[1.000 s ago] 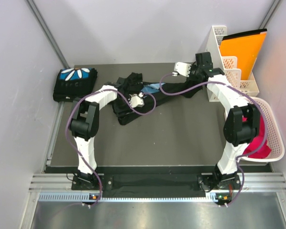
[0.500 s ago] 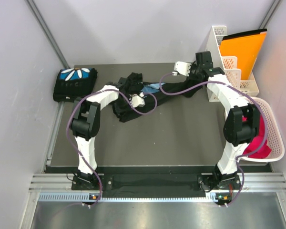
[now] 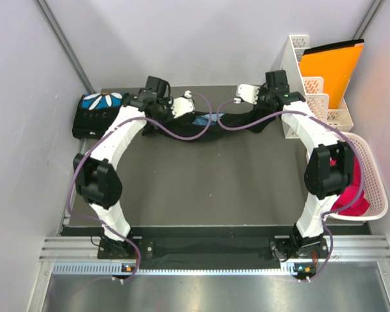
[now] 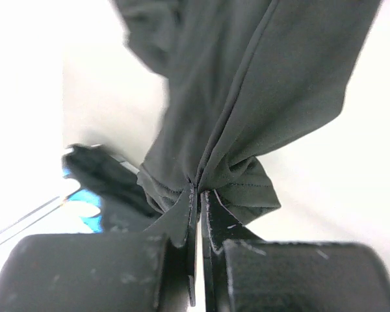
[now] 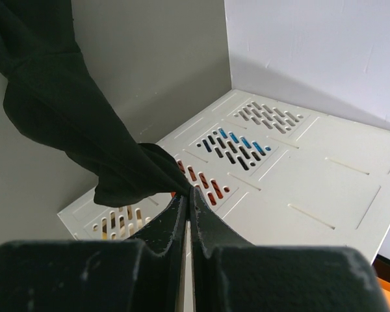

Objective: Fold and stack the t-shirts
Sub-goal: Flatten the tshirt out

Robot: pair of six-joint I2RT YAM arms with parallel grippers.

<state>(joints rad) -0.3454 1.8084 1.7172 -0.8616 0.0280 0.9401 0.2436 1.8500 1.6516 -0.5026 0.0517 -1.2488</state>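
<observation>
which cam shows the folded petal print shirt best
Top external: the folded shirt lies nearly whole at far left, print up. Left wrist catches only a blurred, blue-edged bit, probably it; right wrist shows none of it.

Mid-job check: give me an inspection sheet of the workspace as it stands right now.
Surface: dark mat, flat, no spills seen.
Job's things: folded shirt with blue-and-white print, far left corner; second shirt unfolded, strung between both hands.
Clutter: white rack holding orange folder; white basket with pink cloth, right side.
Grippers: left hand shut on second shirt; right hand shut on it too.
Cables: purple cables loop along both arms, both crossing the second shirt.
Surroundings: white walls; metal rails along the sides and front.
</observation>
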